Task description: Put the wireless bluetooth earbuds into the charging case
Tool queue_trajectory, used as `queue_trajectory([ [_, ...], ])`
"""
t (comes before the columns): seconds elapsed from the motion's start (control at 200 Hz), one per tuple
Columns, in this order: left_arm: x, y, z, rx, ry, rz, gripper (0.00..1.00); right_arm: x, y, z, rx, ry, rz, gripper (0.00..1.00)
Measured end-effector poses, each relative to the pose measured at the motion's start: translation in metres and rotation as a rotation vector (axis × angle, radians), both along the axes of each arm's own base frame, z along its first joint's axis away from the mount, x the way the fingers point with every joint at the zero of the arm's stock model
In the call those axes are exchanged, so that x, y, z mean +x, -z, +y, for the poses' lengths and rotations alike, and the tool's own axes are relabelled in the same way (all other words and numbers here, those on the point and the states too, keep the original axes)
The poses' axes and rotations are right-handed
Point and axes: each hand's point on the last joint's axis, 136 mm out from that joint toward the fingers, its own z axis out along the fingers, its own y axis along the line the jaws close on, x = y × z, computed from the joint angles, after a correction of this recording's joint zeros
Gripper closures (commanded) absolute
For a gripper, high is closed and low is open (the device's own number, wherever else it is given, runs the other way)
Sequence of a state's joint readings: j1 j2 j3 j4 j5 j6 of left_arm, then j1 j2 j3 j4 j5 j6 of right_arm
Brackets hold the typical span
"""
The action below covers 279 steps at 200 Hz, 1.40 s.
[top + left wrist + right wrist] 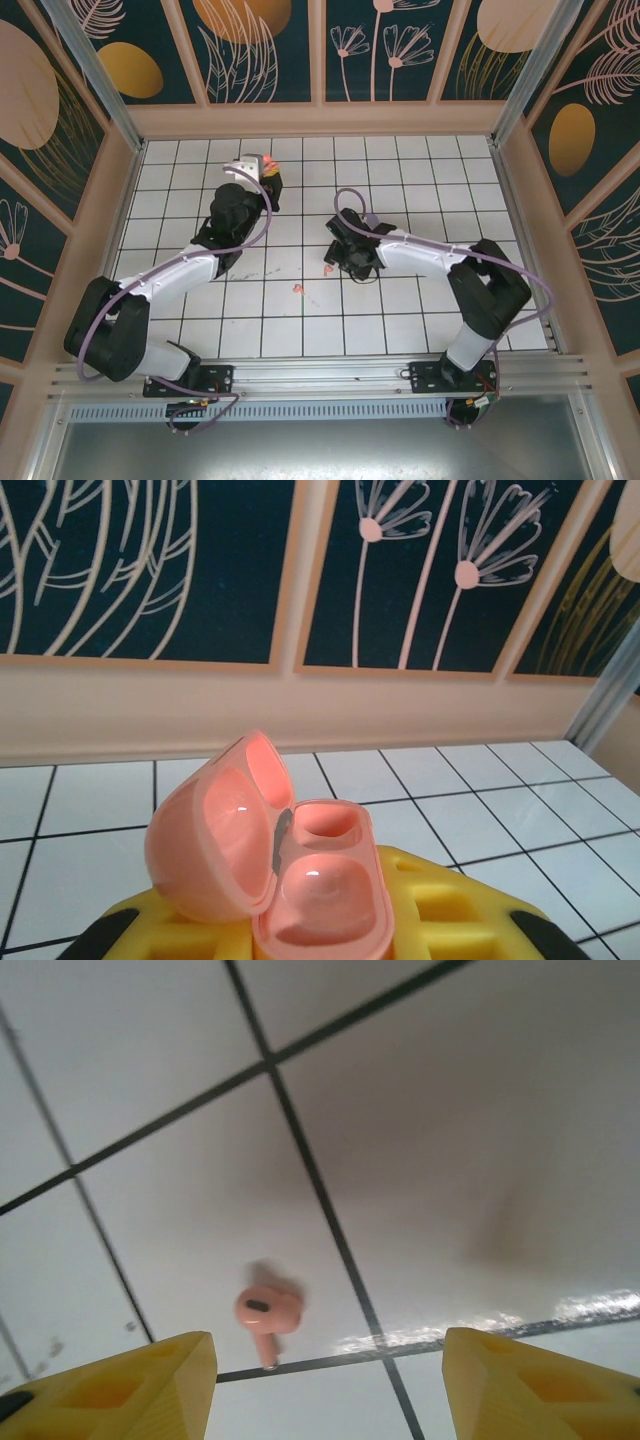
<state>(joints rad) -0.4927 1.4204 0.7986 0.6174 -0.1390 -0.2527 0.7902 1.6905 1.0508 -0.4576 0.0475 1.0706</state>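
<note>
My right claw (325,1360) hangs part open and empty over the pink earbud (268,1312) on the tile (450,1110), so I'd centre its body before pinching, left claw (258,168) clamped on the open case (320,880).

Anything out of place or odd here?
A salmon earbud lies loose on the tiles under the open right end effector; the open case in the left end effector has both sockets empty. Nothing looks damaged.

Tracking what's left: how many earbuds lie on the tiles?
2: one salmon earbud under the right gripper, a second earbud on the tiles nearer the arms' bases. Others possibly hidden.
</note>
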Motion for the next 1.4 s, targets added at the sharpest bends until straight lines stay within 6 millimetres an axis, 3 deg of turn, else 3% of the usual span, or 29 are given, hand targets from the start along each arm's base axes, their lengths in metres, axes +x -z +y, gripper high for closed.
queue_trajectory([
  [0.305, 0.009, -0.005, 0.019, -0.025, -0.036, -0.012, 1.0, 0.009, 0.003, 0.022, -0.051, 0.021, 0.057, 0.42],
  [0.575, 0.01, -0.005, 0.022, -0.033, -0.027, -0.017, 1.0, 0.002, 0.026, 0.026, -0.116, 0.013, 0.129, 0.47],
  [1.396, 0.007, 0.005, 0.025, -0.029, -0.025, -0.008, 1.0, 0.007, 0.031, 0.043, -0.119, -0.007, 0.16, 0.59],
])
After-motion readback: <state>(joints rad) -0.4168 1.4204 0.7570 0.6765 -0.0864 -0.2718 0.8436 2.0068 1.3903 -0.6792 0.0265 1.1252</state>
